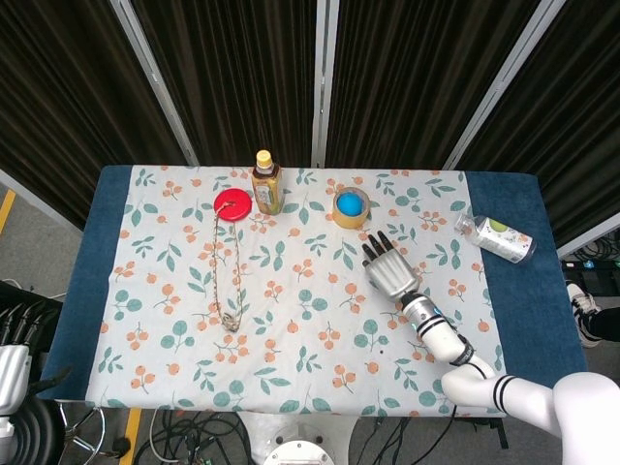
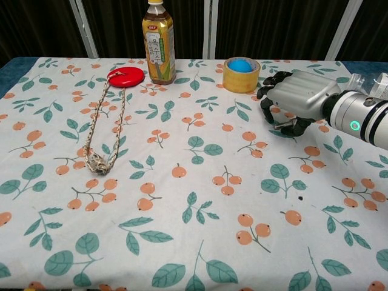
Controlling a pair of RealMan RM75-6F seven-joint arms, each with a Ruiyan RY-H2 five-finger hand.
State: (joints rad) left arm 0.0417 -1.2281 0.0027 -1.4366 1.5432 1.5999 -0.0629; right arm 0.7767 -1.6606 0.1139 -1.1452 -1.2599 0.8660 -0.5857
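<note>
R hand point(image 2: 295, 96) palm-down over bolt point(image 2: 285, 127), fingers apart, curled, gripping nothing; head view hides bolt under hand. Tape roll point(image 2: 241, 74) just beyond. L hand point(image 1: 14, 360) only in head view, off table, state unclear.

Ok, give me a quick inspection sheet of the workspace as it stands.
Surface: floral cloth on a blue table, flat.
Job's things: tape roll with a blue ball in its core, just beyond the right hand; what lies under that hand is hidden.
Clutter: upright tea bottle, red disc with a braided cord trailing from it, clear bottle lying on the right edge.
Hands: right hand low over the cloth, fingers curled down, grip unclear; left hand off the table's left side.
Cables: a tangle on the floor at the front edge.
Surroundings: dark curtains behind.
</note>
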